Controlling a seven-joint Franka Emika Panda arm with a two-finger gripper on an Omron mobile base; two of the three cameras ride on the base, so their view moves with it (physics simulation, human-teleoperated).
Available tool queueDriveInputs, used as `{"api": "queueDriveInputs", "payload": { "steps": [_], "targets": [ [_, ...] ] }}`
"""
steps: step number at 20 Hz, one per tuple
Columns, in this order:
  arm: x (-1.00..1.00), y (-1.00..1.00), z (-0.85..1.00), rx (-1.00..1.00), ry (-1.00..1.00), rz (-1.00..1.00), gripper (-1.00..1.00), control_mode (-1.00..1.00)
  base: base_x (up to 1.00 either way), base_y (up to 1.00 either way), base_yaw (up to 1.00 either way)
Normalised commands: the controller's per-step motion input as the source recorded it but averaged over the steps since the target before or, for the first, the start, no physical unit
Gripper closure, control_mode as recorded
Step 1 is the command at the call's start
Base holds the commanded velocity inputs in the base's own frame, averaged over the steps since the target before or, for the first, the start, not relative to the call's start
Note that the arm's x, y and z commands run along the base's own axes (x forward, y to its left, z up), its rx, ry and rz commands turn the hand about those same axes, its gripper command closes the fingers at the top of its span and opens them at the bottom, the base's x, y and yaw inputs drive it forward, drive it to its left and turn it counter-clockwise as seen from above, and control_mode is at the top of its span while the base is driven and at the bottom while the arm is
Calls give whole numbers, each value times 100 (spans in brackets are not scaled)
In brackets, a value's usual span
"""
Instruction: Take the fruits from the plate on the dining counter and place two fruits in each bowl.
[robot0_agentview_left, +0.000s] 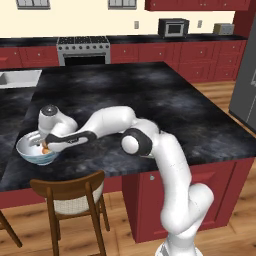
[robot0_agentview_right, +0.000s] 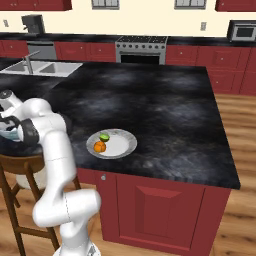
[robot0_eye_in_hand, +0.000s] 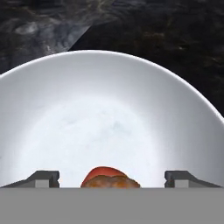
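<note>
Gripper (robot0_eye_in_hand: 112, 178) jaws wide apart over bowl (robot0_agentview_left: 30, 152) at dining counter (robot0_agentview_left: 150, 100) near left edge, peach fruit (robot0_eye_in_hand: 109, 179) loose between fingertips; lime (robot0_agentview_right: 104, 136) and orange (robot0_agentview_right: 100, 146) on plate (robot0_agentview_right: 122, 145)

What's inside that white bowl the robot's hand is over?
The bowl holds a reddish-orange fruit between the open gripper. Its lower part is cut off, so a second fruit shows only partly.

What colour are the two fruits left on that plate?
One fruit is green and the other bright orange, on the grey-white plate; the right base view shows them best.
</note>
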Motion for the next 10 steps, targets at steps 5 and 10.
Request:
{"api": "queueDriveInputs", "payload": {
  "steps": [5,10],
  "targets": [
    [2,-6,64,0,0,-1,-100,-100,0,0,0],
    [-10,-69,29,0,0,-8,-100,-100,0,0,0]
  ]
}}
